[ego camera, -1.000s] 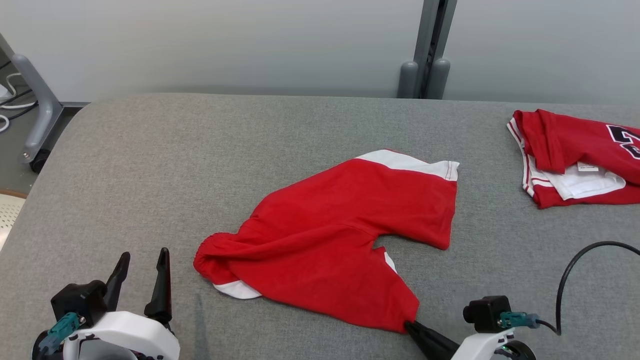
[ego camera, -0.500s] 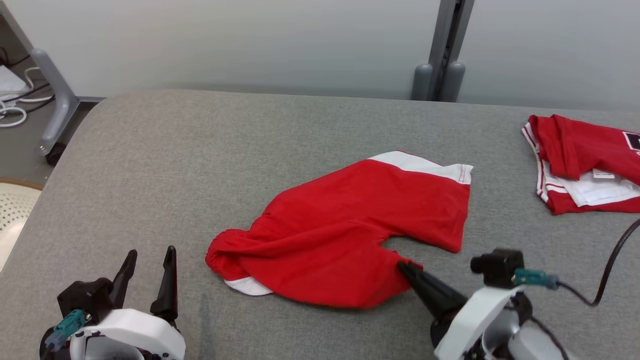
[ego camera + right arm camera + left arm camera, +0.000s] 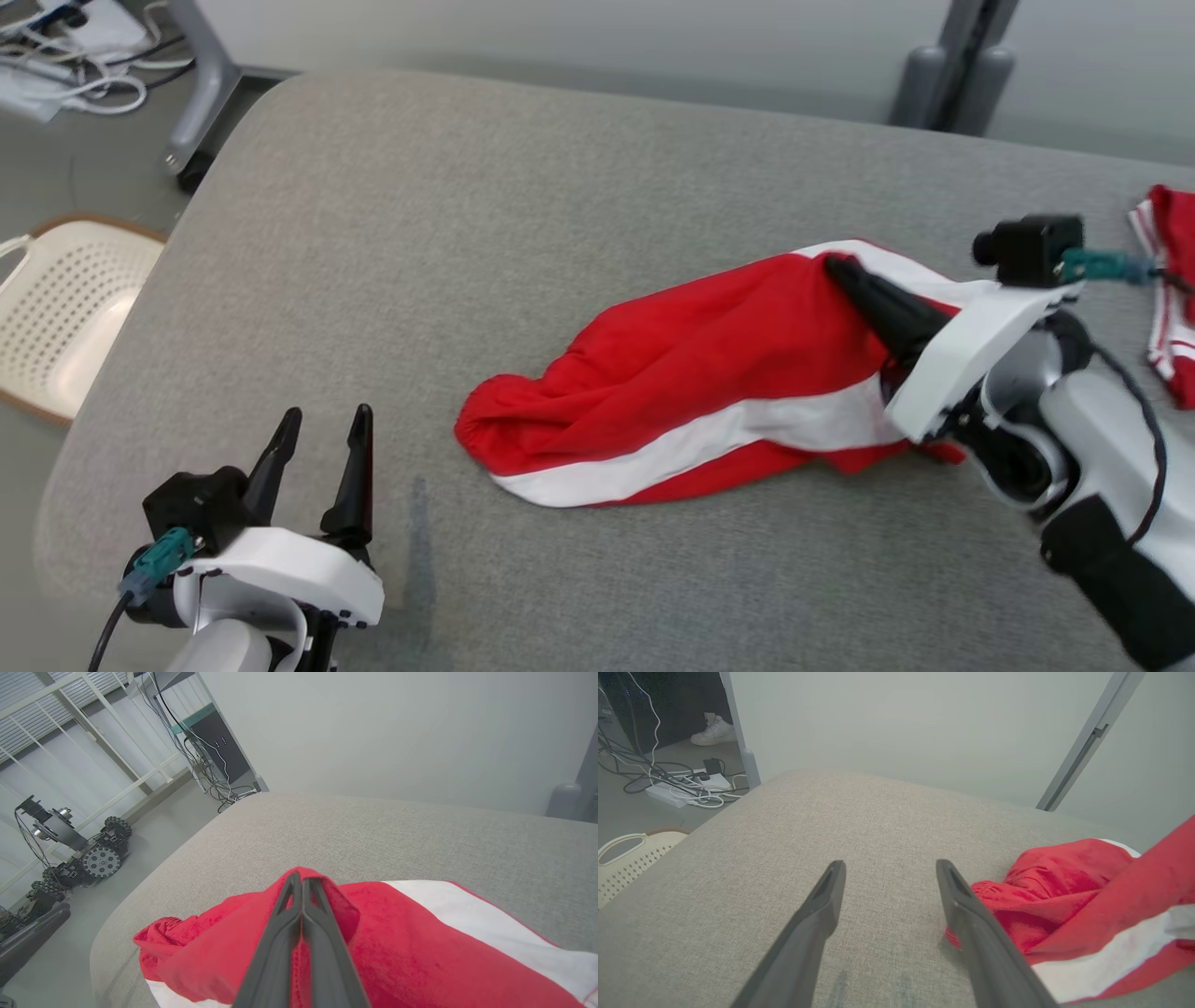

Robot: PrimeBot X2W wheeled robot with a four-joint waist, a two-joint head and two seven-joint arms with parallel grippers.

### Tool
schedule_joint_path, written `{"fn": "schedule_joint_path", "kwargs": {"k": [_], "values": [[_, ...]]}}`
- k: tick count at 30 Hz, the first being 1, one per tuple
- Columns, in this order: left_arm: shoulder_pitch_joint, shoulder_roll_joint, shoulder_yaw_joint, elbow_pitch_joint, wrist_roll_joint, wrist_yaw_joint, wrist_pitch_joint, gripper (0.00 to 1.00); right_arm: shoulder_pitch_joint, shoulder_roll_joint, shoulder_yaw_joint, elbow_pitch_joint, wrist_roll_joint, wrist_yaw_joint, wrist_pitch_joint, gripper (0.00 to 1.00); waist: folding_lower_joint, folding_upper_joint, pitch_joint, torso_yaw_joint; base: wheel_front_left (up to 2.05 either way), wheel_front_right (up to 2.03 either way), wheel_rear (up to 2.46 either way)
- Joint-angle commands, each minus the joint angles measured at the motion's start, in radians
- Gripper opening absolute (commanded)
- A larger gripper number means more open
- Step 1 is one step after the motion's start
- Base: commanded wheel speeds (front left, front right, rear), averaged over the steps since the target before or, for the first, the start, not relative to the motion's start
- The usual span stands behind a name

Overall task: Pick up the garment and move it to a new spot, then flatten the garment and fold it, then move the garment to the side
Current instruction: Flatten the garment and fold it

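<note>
The right gripper (image 3: 837, 271) is pinched tight on a fold of the red garment (image 3: 691, 373), lying mid-table toward the right. The left gripper (image 3: 327, 422) sits spread wide at near left, apart from the cloth.

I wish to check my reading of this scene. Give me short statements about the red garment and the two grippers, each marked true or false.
1. The right gripper is shut on the red cloth garment with the white stripe. True.
2. The left gripper holds the garment's waistband. False: it is open and empty, beside the garment.
3. The garment lies on a wooden floor. False: it lies on the grey fabric-covered table.
4. A second red and white garment lies on the table to the robot's right. True.
</note>
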Motion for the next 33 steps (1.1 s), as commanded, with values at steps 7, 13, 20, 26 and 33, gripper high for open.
{"fn": "schedule_joint_path", "kwargs": {"k": [7, 13, 20, 26, 33], "values": [[-0.06, -0.029, -0.012, 0.052, 0.006, -0.031, -0.022, 1.0, -0.143, -0.047, 0.04, 0.204, 0.071, 0.0, 0.053, 0.0, 0.0, 0.0, 0.065, 0.093, 0.0, 0.0, 0.0], [-0.071, -0.035, -0.012, 0.088, 0.005, -0.041, -0.031, 1.0, -0.176, -0.03, 0.076, 0.317, 0.121, 0.0, 0.04, 0.99, 0.0, 0.0, 0.05, 0.089, 0.0, 0.0, 0.0], [-0.058, -0.022, -0.009, 0.101, 0.009, -0.04, -0.033, 1.0, -0.174, -0.028, 0.134, 0.345, 0.149, 0.0, -0.017, 1.0, 0.0, 0.0, -0.003, 0.026, 0.0, 0.0, 0.0], [-0.02, 0.0, -0.004, 0.091, 0.004, -0.025, -0.026, 1.0, -0.123, -0.066, 0.172, 0.289, 0.148, 0.0, -0.133, 1.0, 0.0, 0.0, -0.066, -0.048, 0.0, 0.0, 0.0], [0.02, 0.023, 0.015, 0.063, -0.002, -0.001, -0.03, 1.0, -0.065, -0.098, 0.172, 0.234, 0.117, 0.0, -0.279, 1.0, 0.0, 0.0, -0.113, -0.115, 0.0, 0.0, 0.0]]}}
